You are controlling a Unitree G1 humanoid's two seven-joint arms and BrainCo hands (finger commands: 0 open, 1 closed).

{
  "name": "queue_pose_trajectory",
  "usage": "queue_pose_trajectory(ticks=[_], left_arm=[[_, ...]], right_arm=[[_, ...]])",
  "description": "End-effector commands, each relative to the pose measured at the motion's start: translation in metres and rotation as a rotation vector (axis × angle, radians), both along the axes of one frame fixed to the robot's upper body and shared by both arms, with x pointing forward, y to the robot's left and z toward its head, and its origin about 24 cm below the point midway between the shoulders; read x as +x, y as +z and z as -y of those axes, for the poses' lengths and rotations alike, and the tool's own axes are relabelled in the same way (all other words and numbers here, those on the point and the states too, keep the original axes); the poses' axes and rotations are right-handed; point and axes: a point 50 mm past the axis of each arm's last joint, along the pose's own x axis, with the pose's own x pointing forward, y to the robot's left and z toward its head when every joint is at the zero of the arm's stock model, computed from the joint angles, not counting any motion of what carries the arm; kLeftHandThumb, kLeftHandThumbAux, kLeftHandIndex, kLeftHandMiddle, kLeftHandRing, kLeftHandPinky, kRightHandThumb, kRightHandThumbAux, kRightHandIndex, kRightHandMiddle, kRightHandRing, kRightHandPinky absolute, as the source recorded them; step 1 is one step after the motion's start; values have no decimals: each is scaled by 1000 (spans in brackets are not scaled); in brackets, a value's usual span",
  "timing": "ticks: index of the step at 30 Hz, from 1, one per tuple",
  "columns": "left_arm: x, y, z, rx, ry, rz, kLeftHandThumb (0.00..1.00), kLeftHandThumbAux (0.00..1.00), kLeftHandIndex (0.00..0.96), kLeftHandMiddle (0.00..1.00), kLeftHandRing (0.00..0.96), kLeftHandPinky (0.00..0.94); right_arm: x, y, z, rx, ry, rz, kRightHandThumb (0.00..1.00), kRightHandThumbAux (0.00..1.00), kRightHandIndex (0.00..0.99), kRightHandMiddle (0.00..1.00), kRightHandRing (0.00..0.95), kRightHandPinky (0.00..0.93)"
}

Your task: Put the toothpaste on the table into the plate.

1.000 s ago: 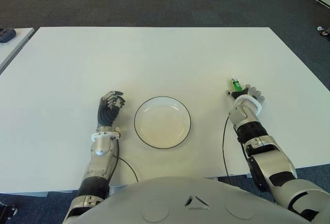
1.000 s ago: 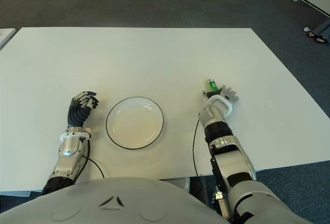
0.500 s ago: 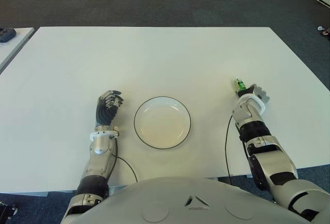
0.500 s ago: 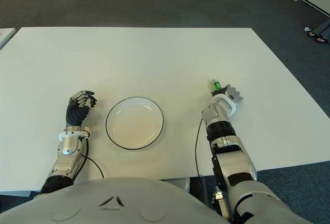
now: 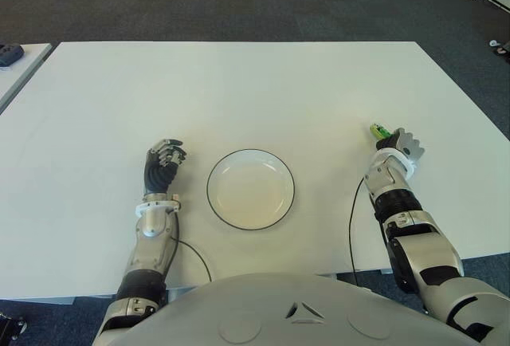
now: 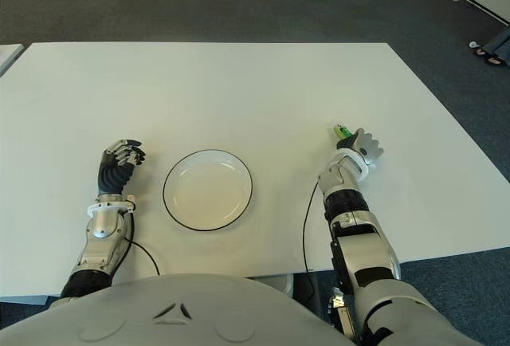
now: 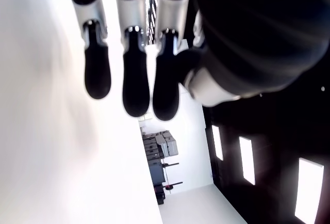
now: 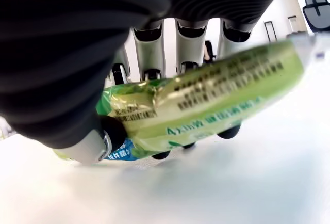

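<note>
The robot's right hand (image 5: 396, 148) is sitting over the right part of the broad white rectangular table (image 5: 239, 83), well to the right of the round white plate with a thin dark rim (image 5: 251, 189); its fingers (image 8: 149, 53) are curling around the green and yellow toothpaste tube (image 8: 206, 105), with the thumb pressing against the tube's near face, so the tube is being gripped in this hand rather than lying in the plate; in the eye views only the tube's green tip (image 6: 342, 131) is poking out beyond the knuckles, pointing away from the robot; the plate is holding nothing; the left hand (image 5: 163, 161) is showing just to the left of the plate, its dark-tipped fingers (image 7: 135, 87) curling inward and grasping nothing.
</note>
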Motion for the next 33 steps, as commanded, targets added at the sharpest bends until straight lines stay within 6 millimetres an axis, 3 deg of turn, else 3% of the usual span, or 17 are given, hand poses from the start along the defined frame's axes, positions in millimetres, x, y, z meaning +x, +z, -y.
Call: queue_pose_trajectory(ticks=[1, 24, 33], left_arm=[[-13, -16, -2, -26, 30, -101, 699, 723, 430, 569, 561, 541], [-14, -15, -4, 5, 29, -81, 699, 724, 428, 581, 586, 556], [-13, -16, -4, -20, 47, -98, 698, 724, 428, 564, 570, 542]], right_arm=[[-5, -11, -7, 46, 6, -7, 713, 705, 440, 758, 762, 808], [-6, -9, -10, 91, -12, 91, 714, 708, 438, 786, 786, 821], [-8, 6, -26, 76, 39, 271, 717, 707, 437, 766, 771, 801]])
